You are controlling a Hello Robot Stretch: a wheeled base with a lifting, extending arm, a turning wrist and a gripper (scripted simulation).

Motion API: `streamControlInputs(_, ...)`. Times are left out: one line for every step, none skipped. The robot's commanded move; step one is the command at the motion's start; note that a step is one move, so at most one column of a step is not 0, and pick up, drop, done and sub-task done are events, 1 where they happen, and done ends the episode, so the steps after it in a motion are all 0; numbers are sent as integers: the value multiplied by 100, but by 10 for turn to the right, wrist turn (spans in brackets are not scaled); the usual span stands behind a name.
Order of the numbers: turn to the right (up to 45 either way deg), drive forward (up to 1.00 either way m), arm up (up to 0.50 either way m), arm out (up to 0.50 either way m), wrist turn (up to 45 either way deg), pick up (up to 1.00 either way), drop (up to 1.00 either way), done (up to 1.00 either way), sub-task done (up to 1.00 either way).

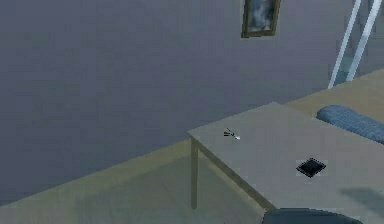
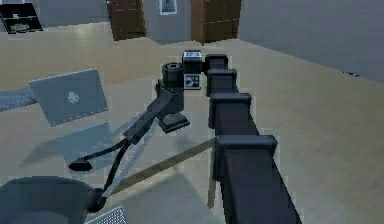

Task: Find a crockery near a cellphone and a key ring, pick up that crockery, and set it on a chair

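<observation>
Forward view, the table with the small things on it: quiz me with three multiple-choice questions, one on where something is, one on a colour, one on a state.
1. Where does the small pale key-like thing lie?
A. On the floor under the table
B. On the table, near its corner
C. On the wall

2. What colour is the round thing at the forward view's right edge?
A. Red
B. Yellow
C. Blue-grey

3. How does the dark square thing rest?
A. Flat on the tabletop
B. Standing on edge
C. Hanging on the wall

Answers:
1 B, it sits on the tabletop just inside the corner toward the forward view's left.
2 C, its curved surface is a dull blue-grey.
3 A, it shows as a thin dark patch lying level with the tabletop.
</observation>
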Motion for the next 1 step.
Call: streamControlInputs(0, 0, 0, 0, 390, 0, 0, 0, 0)
